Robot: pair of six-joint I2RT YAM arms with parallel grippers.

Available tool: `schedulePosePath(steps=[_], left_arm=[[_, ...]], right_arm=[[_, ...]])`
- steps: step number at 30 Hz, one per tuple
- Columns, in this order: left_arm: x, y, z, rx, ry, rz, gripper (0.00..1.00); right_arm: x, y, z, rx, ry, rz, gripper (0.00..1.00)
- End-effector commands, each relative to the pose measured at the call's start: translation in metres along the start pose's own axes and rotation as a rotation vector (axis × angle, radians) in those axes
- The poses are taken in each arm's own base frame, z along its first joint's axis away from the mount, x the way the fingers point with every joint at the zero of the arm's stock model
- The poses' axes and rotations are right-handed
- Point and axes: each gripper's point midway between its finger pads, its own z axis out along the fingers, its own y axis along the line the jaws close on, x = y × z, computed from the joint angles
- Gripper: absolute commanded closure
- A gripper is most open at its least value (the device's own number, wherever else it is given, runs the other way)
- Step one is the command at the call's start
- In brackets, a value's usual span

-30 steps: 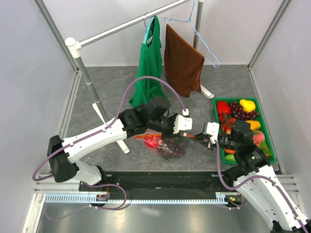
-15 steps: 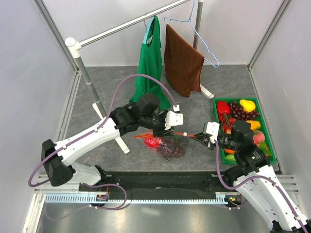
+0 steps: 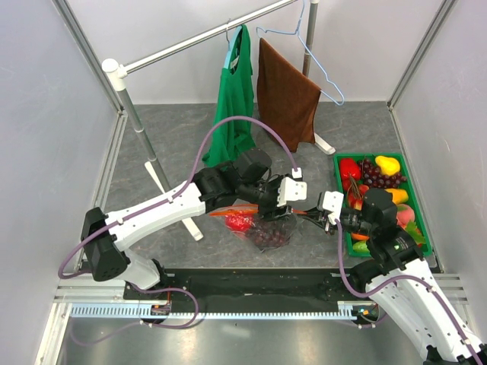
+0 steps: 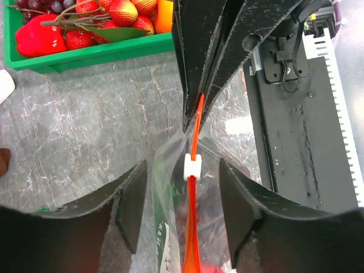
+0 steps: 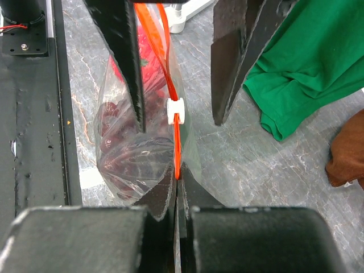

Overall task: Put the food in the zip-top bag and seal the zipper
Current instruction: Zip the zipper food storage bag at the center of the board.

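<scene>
Right claw (image 5: 177,181) pinching zipper (image 5: 177,149) end, left claw (image 4: 183,173) spread, zipper running between its fingers

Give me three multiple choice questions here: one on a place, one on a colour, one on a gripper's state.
1. Where is the white tab of the zipper? A. inside the open left gripper; B. detached, lying alone; C. hidden from every camera.
2. What colour is the zipper? A. blue; B. orange-red; C. black.
3. The right gripper is: A. wide open; B. shut on the zipper; C. shut on a spoon.
Answers: 1 A, the tab sits between its fingers; 2 B, both wrist views show it; 3 B, its fingers meet on the strip.
</scene>
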Motion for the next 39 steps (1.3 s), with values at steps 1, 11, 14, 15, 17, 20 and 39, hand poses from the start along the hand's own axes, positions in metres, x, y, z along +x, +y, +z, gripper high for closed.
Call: schedulePosePath(steps=[1, 11, 14, 15, 17, 20, 39], left_arm=[[-0.033, 0.005, -0.001, -0.013, -0.093, 0.053, 0.45], [-0.022, -0.003, -0.005, -0.011, -0.075, 0.049, 0.80], [-0.007, -0.011, -0.012, 0.000, -0.032, 0.033, 0.89], [-0.003, -0.012, -0.014, -0.002, -0.025, 0.025, 0.89], [0.014, -0.014, -0.019, -0.014, 0.012, -0.003, 0.89], [0.032, -0.011, -0.032, -0.050, 0.050, -0.029, 0.90], [0.133, -0.010, -0.135, -0.258, 0.295, -0.095, 0.89]], right_arm=[[-0.022, -0.007, -0.004, 0.016, -0.041, -0.061, 1.00], [-0.021, -0.008, -0.004, 0.025, -0.032, -0.061, 1.00], [-0.017, -0.010, -0.004, 0.037, -0.016, -0.049, 1.00], [-0.018, -0.012, -0.005, 0.046, -0.016, -0.053, 1.00], [-0.019, -0.010, -0.006, 0.043, -0.021, -0.058, 1.00], [-0.018, -0.009, -0.007, 0.045, -0.022, -0.057, 1.00], [-0.012, -0.011, -0.015, 0.097, 0.013, -0.056, 1.00]])
